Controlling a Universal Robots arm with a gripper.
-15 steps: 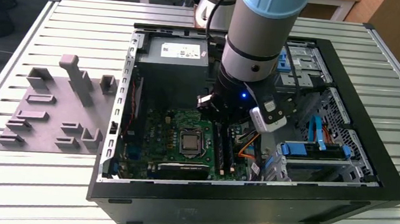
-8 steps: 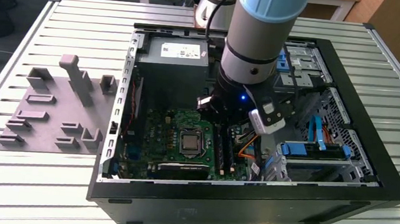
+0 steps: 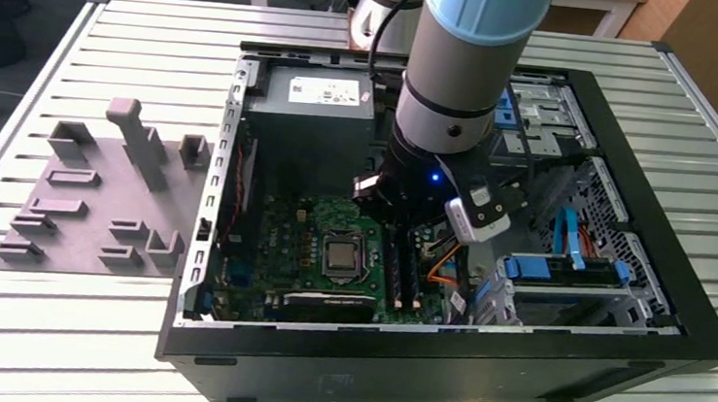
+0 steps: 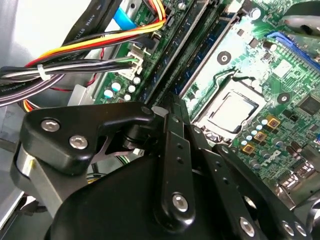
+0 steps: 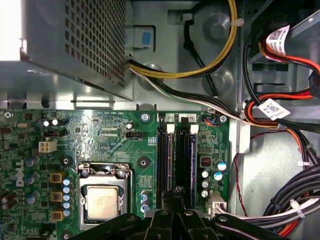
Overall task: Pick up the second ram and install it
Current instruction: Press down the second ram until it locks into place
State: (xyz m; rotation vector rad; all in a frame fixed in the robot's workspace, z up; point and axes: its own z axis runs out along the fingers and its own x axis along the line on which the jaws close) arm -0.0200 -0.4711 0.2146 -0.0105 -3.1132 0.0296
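Note:
My gripper [image 3: 399, 226] is down inside the open computer case [image 3: 664, 286], over the motherboard's [image 3: 318, 222] long black memory slots. In both wrist views the fingertips are pressed together at one end of those slots [image 5: 167, 155], gripper [image 4: 172, 102] [image 5: 176, 192] shut. The second ram [image 5: 186, 155] appears as a thin dark strip standing edge-on in a slot and running away from the fingertips, also in the second wrist view [image 4: 205, 45]. Whether the tips touch its top edge is hidden by the fingers.
The processor socket [image 5: 102, 200] lies beside the slots, with the power supply [image 3: 308, 109] beyond. Bundled cables [image 5: 280, 200] and a drive cage [image 3: 561, 277] crowd the other side. A grey fixture plate [image 3: 85, 206] with upright blocks lies on the slatted table at the exterior view's left.

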